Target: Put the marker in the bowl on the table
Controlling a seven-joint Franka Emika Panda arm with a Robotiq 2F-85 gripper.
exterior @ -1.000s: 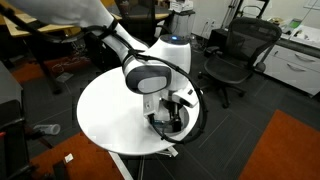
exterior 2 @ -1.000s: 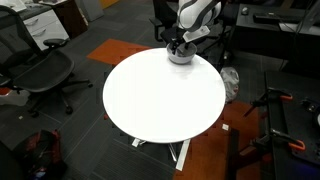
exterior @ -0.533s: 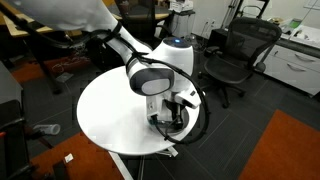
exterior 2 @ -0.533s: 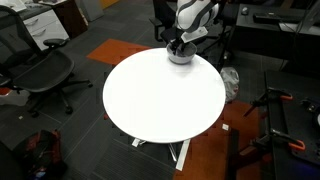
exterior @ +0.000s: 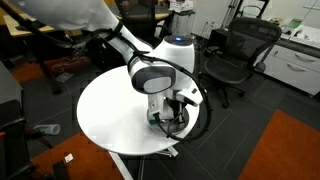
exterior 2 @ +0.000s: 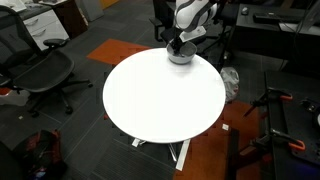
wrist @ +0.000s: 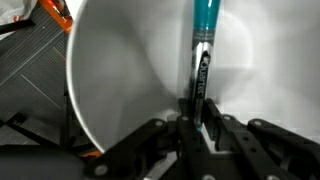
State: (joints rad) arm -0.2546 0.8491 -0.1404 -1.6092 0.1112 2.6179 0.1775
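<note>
In the wrist view the teal-blue and dark marker (wrist: pixel 203 40) lies inside the silver-grey bowl (wrist: pixel 110 70), pointing away from the camera. My gripper (wrist: pixel 197 108) reaches down into the bowl, its two fingers pressed against the marker's dark end. In both exterior views the gripper (exterior 2: pixel 178 45) (exterior: pixel 168 115) sits low in the bowl (exterior 2: pixel 181 58) (exterior: pixel 190 126), which stands near the edge of the round white table (exterior 2: pixel 160 100) (exterior: pixel 110 110). The arm hides the marker in the second exterior view.
Black office chairs (exterior: pixel 235 55) (exterior 2: pixel 40 65) stand around the table on grey carpet with an orange patch (exterior: pixel 290 150). A dark stand (exterior 2: pixel 275 110) is off one side. The bowl sits close to the table's rim, with floor just beyond it (wrist: pixel 30 70).
The jaws have gone from wide open to shut on the marker's dark end. The arm has stayed over the bowl, hardly shifting.
</note>
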